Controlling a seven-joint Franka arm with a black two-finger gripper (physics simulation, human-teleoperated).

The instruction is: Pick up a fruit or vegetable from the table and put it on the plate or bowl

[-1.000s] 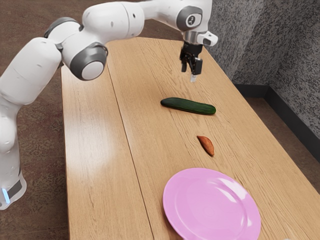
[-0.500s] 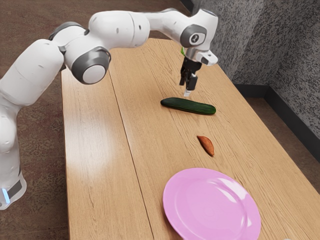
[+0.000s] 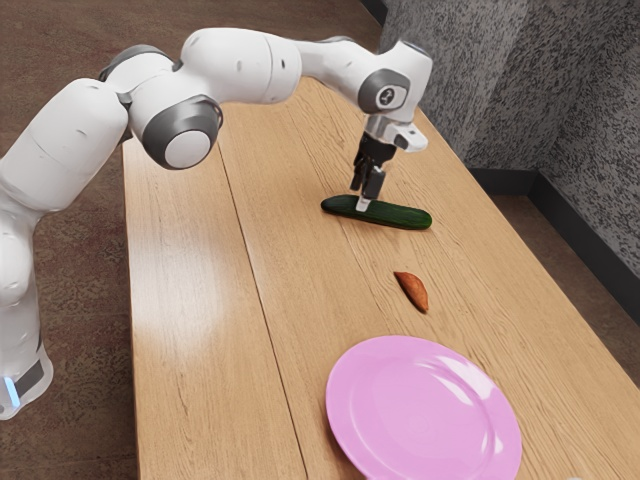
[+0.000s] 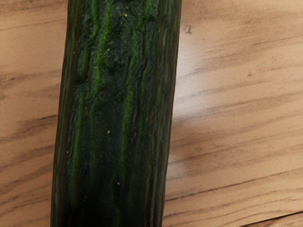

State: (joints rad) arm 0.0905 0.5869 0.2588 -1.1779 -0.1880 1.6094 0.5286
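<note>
On the bench (image 3: 190,330), nearest, the pink plate (image 3: 423,410) is sitting; beyond it an orange root (image 3: 411,290), then the cucumber (image 3: 395,214), are lying. The claw (image 3: 364,200) is hanging over the cucumber's middle, slightly toward the exterior view's left; spread or pinching, I cannot tell. Gripping near the middle, squarely across, is looking wise.

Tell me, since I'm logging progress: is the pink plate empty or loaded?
Empty. The pink plate is bare; the cucumber and the orange vegetable lie on the table, apart from it.
</note>
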